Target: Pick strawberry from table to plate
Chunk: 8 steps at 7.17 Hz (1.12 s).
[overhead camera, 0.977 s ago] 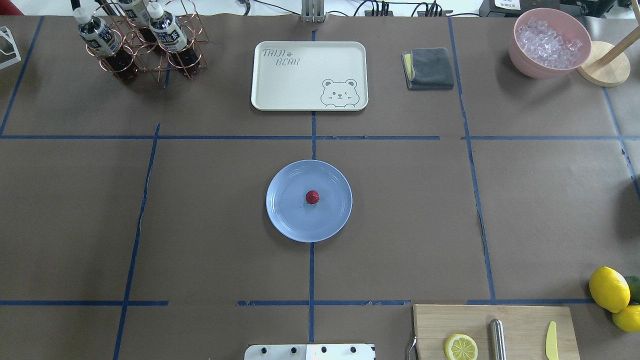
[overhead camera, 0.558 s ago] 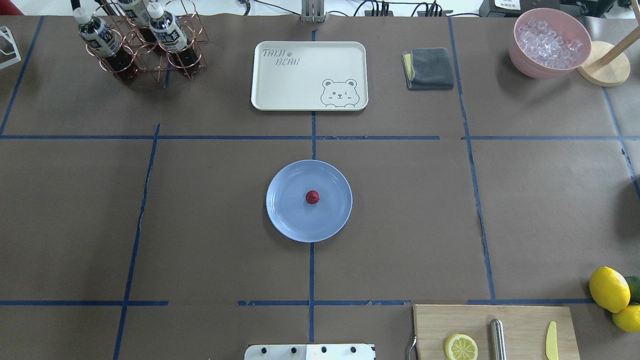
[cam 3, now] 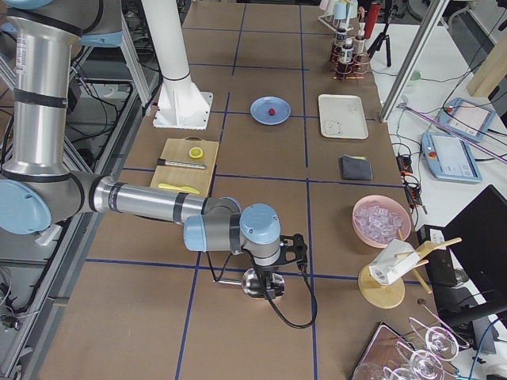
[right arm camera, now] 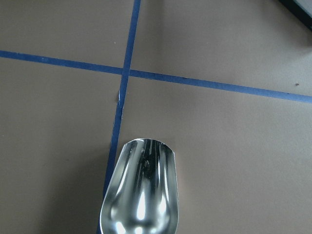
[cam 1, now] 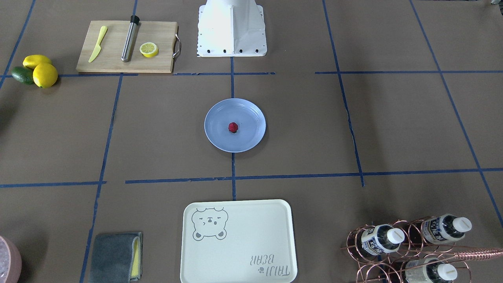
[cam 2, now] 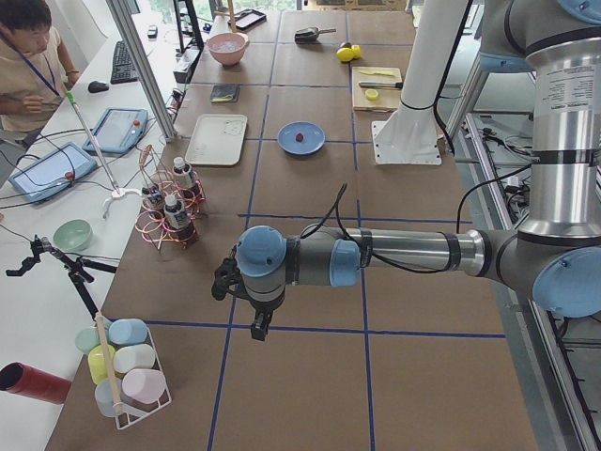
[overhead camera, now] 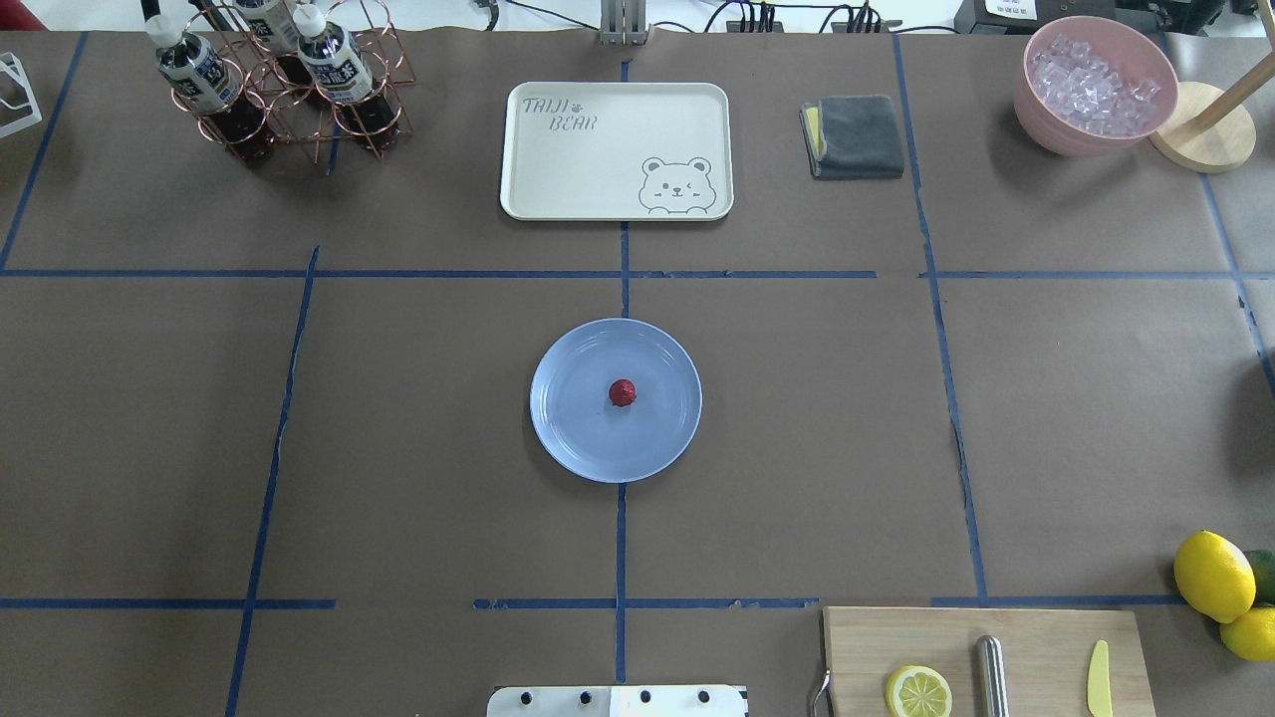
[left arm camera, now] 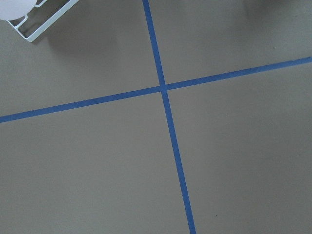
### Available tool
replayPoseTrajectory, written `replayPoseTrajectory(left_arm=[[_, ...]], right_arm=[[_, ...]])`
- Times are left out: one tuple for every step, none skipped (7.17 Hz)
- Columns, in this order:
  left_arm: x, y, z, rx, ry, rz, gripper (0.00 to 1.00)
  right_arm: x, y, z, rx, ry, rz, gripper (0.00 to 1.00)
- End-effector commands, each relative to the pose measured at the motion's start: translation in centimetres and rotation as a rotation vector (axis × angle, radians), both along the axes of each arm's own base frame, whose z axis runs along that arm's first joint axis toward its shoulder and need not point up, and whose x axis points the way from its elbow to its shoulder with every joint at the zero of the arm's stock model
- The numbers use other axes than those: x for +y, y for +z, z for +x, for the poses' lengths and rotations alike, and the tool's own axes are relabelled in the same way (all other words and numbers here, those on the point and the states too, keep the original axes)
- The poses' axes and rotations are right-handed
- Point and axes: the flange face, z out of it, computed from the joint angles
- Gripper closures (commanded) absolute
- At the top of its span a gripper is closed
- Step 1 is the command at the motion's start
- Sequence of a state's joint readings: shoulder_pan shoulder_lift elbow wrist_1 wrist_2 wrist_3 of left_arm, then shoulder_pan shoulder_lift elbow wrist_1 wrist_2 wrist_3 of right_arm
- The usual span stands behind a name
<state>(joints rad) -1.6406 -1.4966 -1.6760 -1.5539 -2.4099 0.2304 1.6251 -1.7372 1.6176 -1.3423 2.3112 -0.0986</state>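
Counts, overhead view, left to right: three bottles [overhead camera: 329,60] in one copper rack [overhead camera: 309,119] at 10 o'clock of the plate [overhead camera: 568,428]; one bear tray [overhead camera: 598,169] at 12; one plate; one strawberry [overhead camera: 623,392]; two whole lemons [overhead camera: 1213,576] at 4. Strawberry: tiny, dark red, roundish, lying on the plate just 1 o'clock of centre. Unmoved since a second ago; table [overhead camera: 797,448] layout unchanged. Left gripper [cam 2: 256,329] and right gripper [cam 3: 271,291] far off, side views only — cannot tell whether fingers are apart or together.
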Motion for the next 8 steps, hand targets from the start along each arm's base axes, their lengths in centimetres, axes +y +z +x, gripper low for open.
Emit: replayPoseTrajectory(left_arm=[[0.94,0.66,0.1,0.001,0.002,-0.012,0.0],[1.01,0.67,0.09,-0.001,0.002,-0.012,0.0],[1.01,0.66,0.1,0.001,0.002,-0.012,0.0],[0.93,0.52,0.1,0.001,0.002,-0.009,0.0],[0.95,0.59,0.03,0.001,0.0,-0.01,0.0],[1.0,0.58,0.1,0.001,0.002,-0.01,0.0],[0.93,0.52,0.1,0.001,0.002,-0.009,0.0],[0.92,0.41,0.04,0.002,0.001,-0.004,0.0]], right_arm=[[0.18,0.37,-0.05,-0.002,-0.001,0.006,0.0],[0.16,0.3,-0.05,-0.002,-0.001,0.008,0.0],[0.15,0.39,-0.24,-0.002,-0.005,0.004,0.0],[0.12,0.39,-0.37,-0.002,-0.008,0.004,0.0],[0.24,0.61,-0.38,-0.002,-0.008,0.0,0.0],[0.46,0.8,-0.52,-0.002,-0.01,-0.006,0.0],[0.45,0.8,-0.58,-0.002,-0.012,-0.006,0.0],[0.45,0.88,-0.65,-0.002,-0.013,-0.007,0.0]])
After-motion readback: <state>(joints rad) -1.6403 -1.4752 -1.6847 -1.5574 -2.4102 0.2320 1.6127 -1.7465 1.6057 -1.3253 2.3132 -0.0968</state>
